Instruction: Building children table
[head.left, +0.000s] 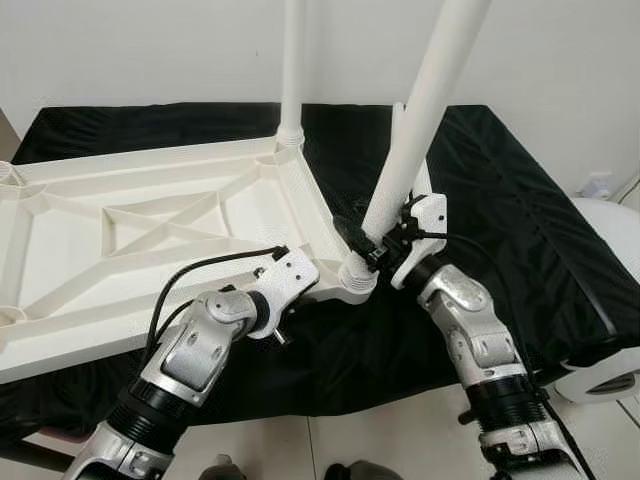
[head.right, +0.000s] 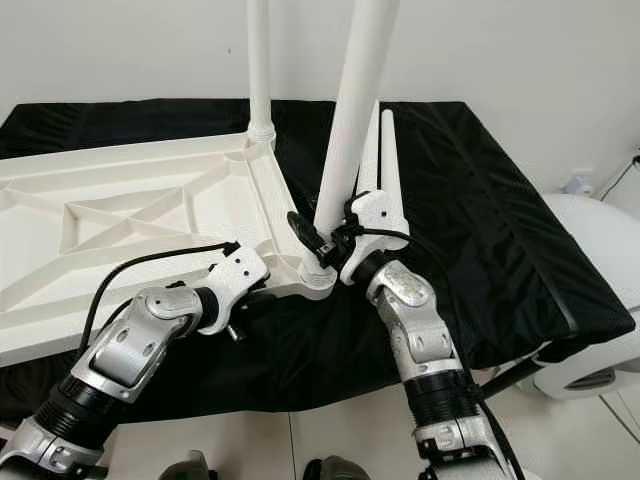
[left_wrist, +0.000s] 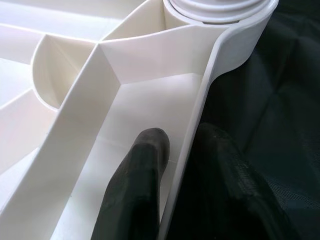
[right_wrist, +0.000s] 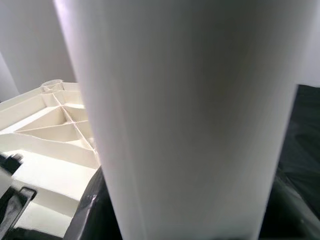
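Right gripper (head.left: 372, 243) clenched on the leg (head.left: 415, 130) — it leans, so straighten before twisting into the corner socket (head.left: 357, 275). Left gripper (head.left: 300, 290) pinches the tabletop rim (left_wrist: 200, 125), one finger (left_wrist: 137, 185) inside — hold firm vs. torque.

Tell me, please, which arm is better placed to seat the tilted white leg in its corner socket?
Probably the right: the right gripper holds the tilted white plastic leg, while the left gripper pinches the upturned white tabletop's rim.

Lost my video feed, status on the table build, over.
Left end effector clamps tabletop rim. Right end effector grips tilted leg at corner socket. Far leg upright. Spare legs on cloth.
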